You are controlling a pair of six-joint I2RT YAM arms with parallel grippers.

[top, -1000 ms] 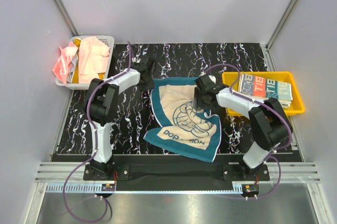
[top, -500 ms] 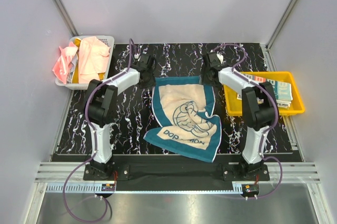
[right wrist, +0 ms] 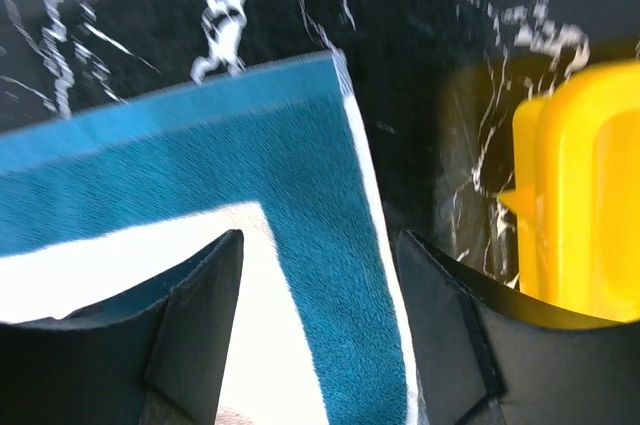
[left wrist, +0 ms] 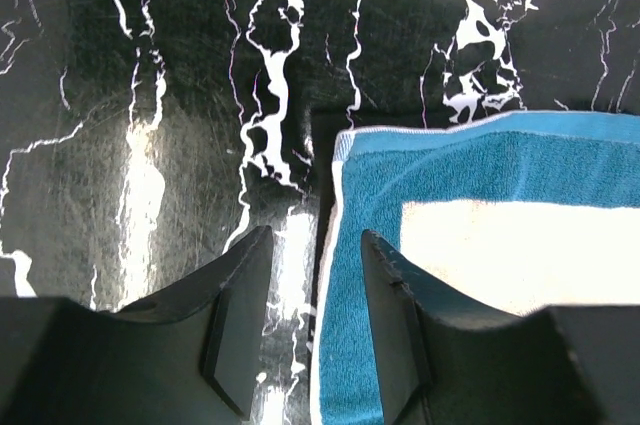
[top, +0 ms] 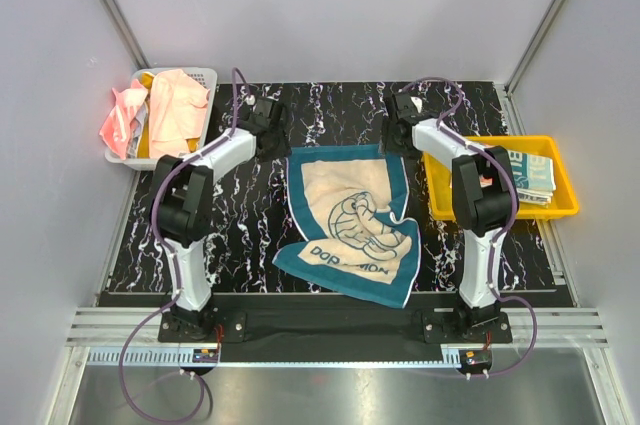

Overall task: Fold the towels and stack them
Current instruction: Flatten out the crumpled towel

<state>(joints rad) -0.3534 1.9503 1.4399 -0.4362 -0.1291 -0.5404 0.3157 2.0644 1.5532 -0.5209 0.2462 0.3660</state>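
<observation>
- Counting one teal-and-cream terry towel (top: 350, 215) spread open mid-bench, printed with a round cartoon figure and teal lettering. Near-left corner doubled over, right edge curling up a little.
- Counting three more cloths heaped in the white mesh basket (top: 203, 73) at the far-left corner. Pale peach towel (top: 178, 105) on top, coral pink towel (top: 120, 123) spilling over the left rim, a sliver of orange-yellow towel (top: 143, 148) peeking out beneath.
- Counting one folded light blue-white towel (top: 528, 173) with large lettering, sitting in the yellow plastic tray (top: 500, 213) at the right, partly hidden by the right arm (top: 478, 185) crossing over it.
- Counting two pincers, both reaching to the far edge of the teal towel, well apart from each other.
- Holding the left pincer (left wrist: 315, 245) part open and empty, straddling the towel's left hem just short of the far-left corner, with one finger over bare bench (top: 250, 235) and the other over the teal border.
- Holding the right pincer (right wrist: 320, 245) wider and empty as well, hanging above the far-right corner. Teal pile and cream centre showing between the fingers, tray wall just beside.
- Showing fuzzy looped pile on the towel, a glossy black surface with white marble veining, smooth rigid plastic on the tray and a perforated wall on the basket.
</observation>
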